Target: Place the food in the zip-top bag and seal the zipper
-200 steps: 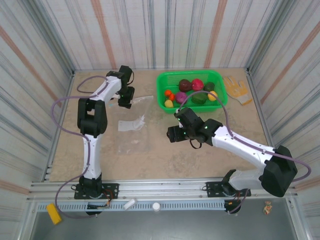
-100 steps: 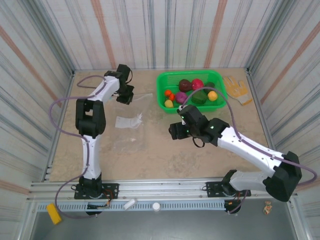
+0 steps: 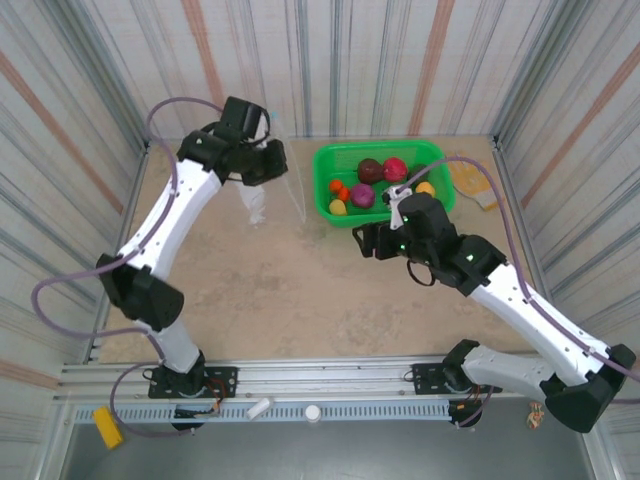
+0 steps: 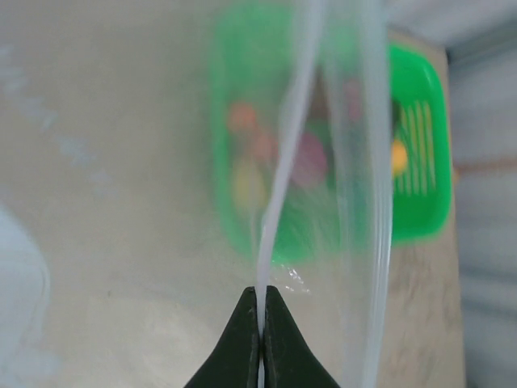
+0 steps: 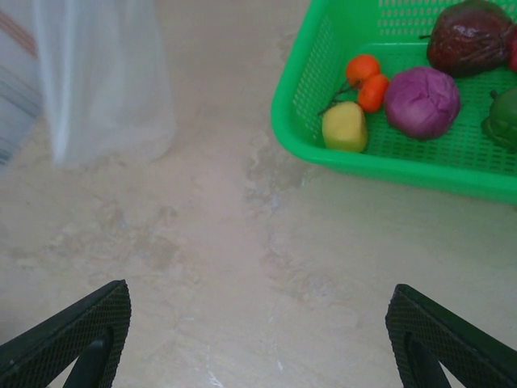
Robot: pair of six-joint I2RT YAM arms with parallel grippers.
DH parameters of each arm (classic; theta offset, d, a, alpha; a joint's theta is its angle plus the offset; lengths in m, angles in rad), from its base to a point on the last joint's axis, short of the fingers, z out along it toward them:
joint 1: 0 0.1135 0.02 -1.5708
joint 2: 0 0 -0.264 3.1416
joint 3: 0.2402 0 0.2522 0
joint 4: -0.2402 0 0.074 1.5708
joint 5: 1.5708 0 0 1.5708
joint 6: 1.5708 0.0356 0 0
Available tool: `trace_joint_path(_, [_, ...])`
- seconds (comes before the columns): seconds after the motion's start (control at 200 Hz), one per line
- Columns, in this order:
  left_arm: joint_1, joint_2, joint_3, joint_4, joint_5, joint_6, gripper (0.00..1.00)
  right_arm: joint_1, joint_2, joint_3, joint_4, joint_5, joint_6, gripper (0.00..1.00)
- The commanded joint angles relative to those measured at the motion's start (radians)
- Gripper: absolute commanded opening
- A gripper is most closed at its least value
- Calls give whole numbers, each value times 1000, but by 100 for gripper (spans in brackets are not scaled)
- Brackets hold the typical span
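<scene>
Your left gripper (image 4: 260,301) is pinched tight on one thin edge of the zip-top bag (image 3: 258,200), hanging at upper left of the top view; that film could slip free. The right gripper (image 5: 258,315) stands wide and empty, the food (image 5: 421,100) sits in the green basket (image 3: 324,185) at upper right; a sagging mouth would block loading

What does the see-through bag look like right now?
The bag is clear, thin, floppy plastic with a pale strip along its edge. It hangs upright, held up by its top edge, which the left gripper pinches tight. It hangs left of the green basket, apart from it, and looks empty. Whether its bottom touches the table I cannot tell.
</scene>
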Motion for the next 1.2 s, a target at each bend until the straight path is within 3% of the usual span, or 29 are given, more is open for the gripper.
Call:
trace_joint_path(0.0, [-70, -60, -88, -121, 0, 242, 1, -91, -24, -7, 59, -240, 81, 83])
trace_joint_path(0.115, [-111, -70, -125, -163, 51, 267, 1, -101, 4, -26, 149, -399, 118, 83])
trace_joint_path(0.411, [-138, -125, -271, 8, 270, 142, 0, 3, 162, 14, 188, -375, 143, 87])
trace_joint_path(0.636, [-202, -189, -376, 18, 104, -49, 0, -6, 267, 46, 153, -323, 114, 83])
trace_joint_path(0.706, [-223, -250, -437, 16, 86, -95, 0, -5, 303, 60, 116, -293, 102, 75])
trace_joint_path(0.771, [-227, -305, -490, 0, 65, -120, 0, -9, 328, 71, 84, -275, 90, 58])
trace_joint_path(0.907, [-154, -356, -447, -169, -1, -59, 0, -28, 354, 80, 52, -290, 62, 31])
trace_joint_path(0.997, [-192, -363, -433, -190, -85, -21, 0, -38, 377, 92, 43, -317, 45, 17])
trace_joint_path(1.082, [-190, -342, -448, -134, 36, -10, 0, -42, 407, 116, 38, -335, 30, 8])
trace_joint_path(1.137, [-179, -321, -434, -103, 153, 11, 0, -43, 426, 136, 30, -339, 18, 7])
trace_joint_path(1.192, [-178, -305, -409, -96, 183, 31, 0, -46, 439, 148, 28, -317, 7, 7])
